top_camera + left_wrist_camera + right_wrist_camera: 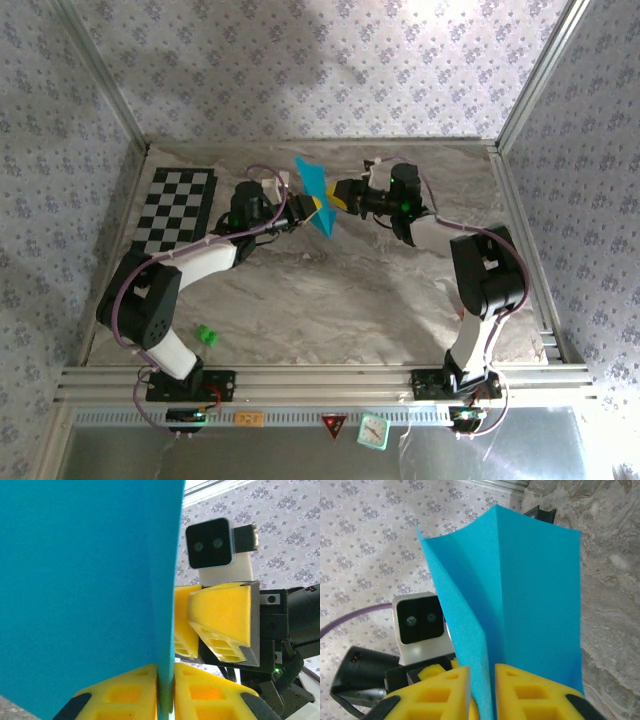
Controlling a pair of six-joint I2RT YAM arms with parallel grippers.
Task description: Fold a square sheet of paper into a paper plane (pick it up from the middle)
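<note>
One square sheet of paper (315,195) is up in the air over the far middle of the tabletop (340,290), standing on edge between two claws that meet there. One small green block (207,334) lies near the left arm's base, and one checkerboard mat (178,208) lies at the far left. The left claw (166,672) is closed down to a thin slit with the sheet pinched in it. The right claw (482,672) has a finger on either side of the sheet's lower edge, but I cannot tell whether they press it or stand just off it. In the left wrist view the sheet hides part of one finger of the right claw, and in the overhead view both claws' tips can be seen at the sheet but are too small to make out in any detail. The paper is thin, bright cyan-blue and unmarked, bent along a sharp crease into two panels. The fingers are yellow blocks with hollow cells, and the tabletop looks like grey marble.
</note>
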